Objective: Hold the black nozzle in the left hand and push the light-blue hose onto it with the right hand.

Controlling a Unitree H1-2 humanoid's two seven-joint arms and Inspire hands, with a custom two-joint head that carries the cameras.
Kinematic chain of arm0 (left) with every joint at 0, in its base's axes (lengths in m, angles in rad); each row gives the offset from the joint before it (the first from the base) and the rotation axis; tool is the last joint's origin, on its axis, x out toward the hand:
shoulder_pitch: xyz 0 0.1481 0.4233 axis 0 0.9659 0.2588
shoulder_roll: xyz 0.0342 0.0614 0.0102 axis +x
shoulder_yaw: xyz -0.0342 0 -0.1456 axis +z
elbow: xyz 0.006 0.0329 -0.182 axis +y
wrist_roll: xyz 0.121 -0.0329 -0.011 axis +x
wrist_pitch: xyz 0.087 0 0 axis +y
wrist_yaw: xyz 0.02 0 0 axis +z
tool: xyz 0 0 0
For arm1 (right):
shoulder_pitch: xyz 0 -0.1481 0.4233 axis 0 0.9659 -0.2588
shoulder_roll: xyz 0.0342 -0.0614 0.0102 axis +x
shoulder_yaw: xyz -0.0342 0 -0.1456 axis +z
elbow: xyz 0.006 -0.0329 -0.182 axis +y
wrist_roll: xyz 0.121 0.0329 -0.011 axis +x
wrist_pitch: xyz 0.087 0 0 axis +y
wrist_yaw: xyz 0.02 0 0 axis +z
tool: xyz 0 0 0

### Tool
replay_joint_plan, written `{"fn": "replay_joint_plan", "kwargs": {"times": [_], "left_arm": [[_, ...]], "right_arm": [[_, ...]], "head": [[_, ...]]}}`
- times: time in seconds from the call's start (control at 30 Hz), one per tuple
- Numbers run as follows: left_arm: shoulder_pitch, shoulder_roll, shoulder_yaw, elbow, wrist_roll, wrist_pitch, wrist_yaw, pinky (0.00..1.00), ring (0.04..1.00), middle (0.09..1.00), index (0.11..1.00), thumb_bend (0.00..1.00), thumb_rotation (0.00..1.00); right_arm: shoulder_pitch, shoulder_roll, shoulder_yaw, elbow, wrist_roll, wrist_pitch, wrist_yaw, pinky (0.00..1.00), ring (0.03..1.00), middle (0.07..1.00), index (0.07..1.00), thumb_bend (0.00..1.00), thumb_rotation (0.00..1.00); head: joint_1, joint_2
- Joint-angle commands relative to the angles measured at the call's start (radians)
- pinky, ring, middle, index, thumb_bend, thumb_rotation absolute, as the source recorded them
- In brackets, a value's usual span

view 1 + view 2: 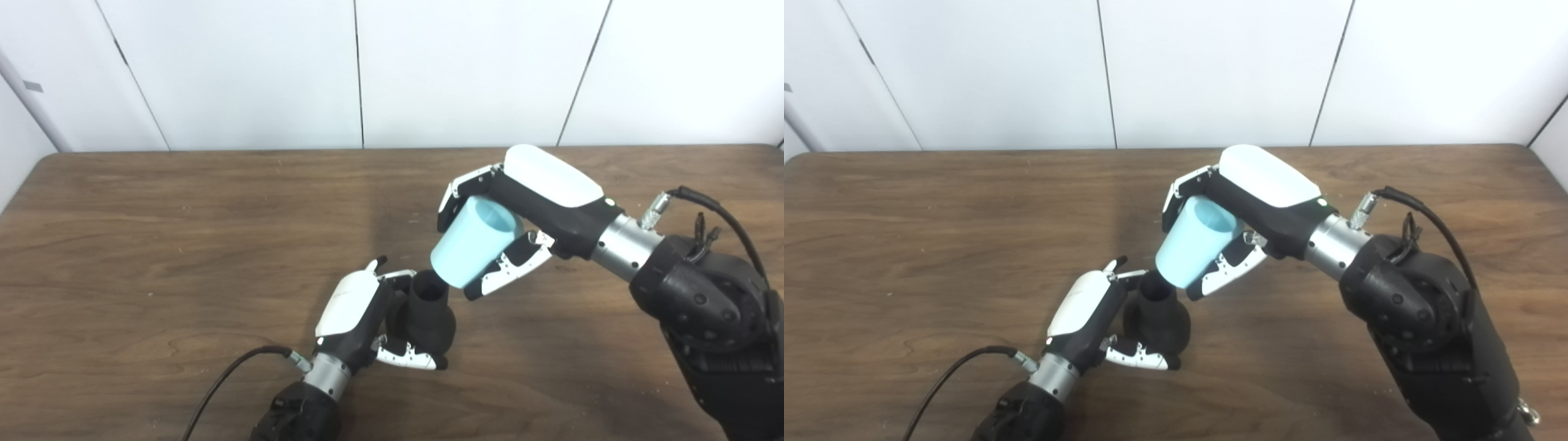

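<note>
Nearest the cameras: left hand (pixel 361 318), fingers and thumb closed round the black nozzle (pixel 430 318), low over the wooden table (pixel 153 245). Nozzle roughly upright, wide bulbous base downward, narrow open neck upward and tipped slightly to the right, toward the hose. Contact between base and tabletop not determinable. Dark interior of the neck visible, nothing seen inside.

Above and to the right: right hand (pixel 520 214), fingers curled over the top and thumb beneath, clamped on the light-blue hose (pixel 474 242), held clear of the table. Hose short and tapered, long axis slanting from upper right to lower left; lower end aimed down at the nozzle neck, open upper end turned back toward the palm. Hollow pale-blue interior visible through the upper opening, empty as far as shown.

Left eye view: lower end of hose just right of the neck. Right eye view: lower end overlapping the neck rim; true contact uncertain.

Farthest: white panelled wall (pixel 245 67) behind the table's rear edge.
</note>
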Motion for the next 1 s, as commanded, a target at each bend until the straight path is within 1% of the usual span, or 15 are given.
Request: {"fn": "replay_joint_plan", "kwargs": {"times": [0.0,0.13,0.5,0.7,0.97], "left_arm": [[0.035,0.005,-0.032,0.062,0.032,0.062,-0.058,1.00,0.678,0.499,0.487,0.52,0.00],[0.034,-0.001,-0.032,0.062,0.033,0.066,-0.059,1.00,0.678,0.499,0.487,0.52,0.00],[0.031,-0.005,-0.028,0.066,0.027,0.069,-0.058,1.00,0.678,0.495,0.490,0.52,0.00],[0.030,-0.006,-0.027,0.073,0.026,0.064,-0.054,1.00,0.678,0.488,0.496,0.52,0.00],[0.025,-0.010,-0.027,0.076,0.025,0.065,-0.053,1.00,0.676,0.487,0.497,0.52,0.00]], "right_arm": [[-0.035,0.003,-0.002,-0.001,-0.009,-0.043,-0.035,0.31,0.432,0.509,0.517,0.50,0.00],[-0.032,0.009,0.004,0.009,-0.022,-0.061,-0.038,0.31,0.428,0.506,0.513,0.50,0.00],[-0.036,0.026,0.027,0.014,-0.059,-0.074,-0.027,0.32,0.420,0.504,0.515,0.50,0.00],[-0.037,0.030,0.032,0.006,-0.065,-0.067,-0.014,0.31,0.427,0.508,0.521,0.50,0.00],[-0.049,0.022,0.029,0.001,-0.052,-0.059,0.003,0.31,0.428,0.505,0.522,0.50,0.00]], "head": [[0.000,0.002],[0.000,0.004],[0.005,0.008],[0.009,0.011],[0.008,0.015]]}}
